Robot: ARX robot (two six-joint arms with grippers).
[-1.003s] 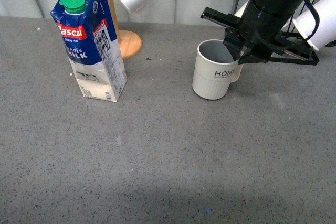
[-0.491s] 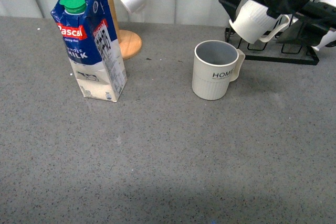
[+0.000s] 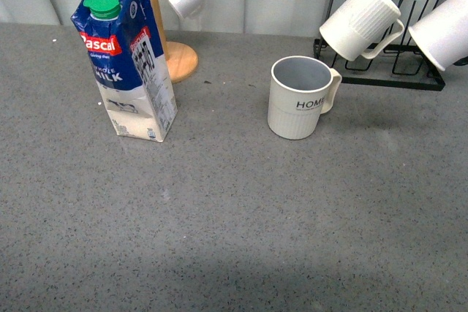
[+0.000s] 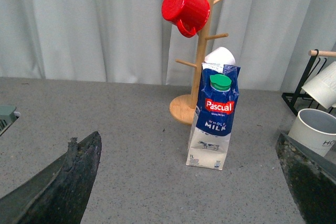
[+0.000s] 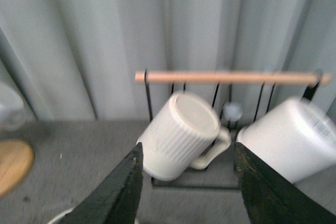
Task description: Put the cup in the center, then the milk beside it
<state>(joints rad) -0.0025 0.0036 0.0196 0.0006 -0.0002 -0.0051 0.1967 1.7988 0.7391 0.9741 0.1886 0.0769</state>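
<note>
Evidently between steps. Off-white ribbed mug with black "HOME" lettering (image 3: 296, 100) standing free on the grey speckled tabletop (image 3: 234, 239), touched by neither claw; cup step judged done, though seated somewhat right of the middle.

Right claw (image 5: 188, 150) raised high and beyond the mug, fingers parted by a wide gap, gripping nothing, facing the black wire rack (image 3: 380, 78) and its plain ribbed white mugs (image 3: 360, 20).

Left claw (image 4: 188, 145) spread wide, empty, high over the table. Tall blue-and-white milk carton with green screw cap (image 3: 128, 63) straight ahead of this claw, well apart from it, framed between its two fingers, just in front of the wooden mug tree (image 4: 202, 66). Mug ahead too, off toward the right finger.

Next step, as judged: milk. Calls for advancing the left claw to the carton, closing on two opposite side panels about mid-height, then carrying it upright toward the mug and setting it just beside.

Carton: long axis vertical, cap uppermost, red "Pascal" face toward the left claw. Mug: upright, mouth up, handle pointing toward the rack.
</note>
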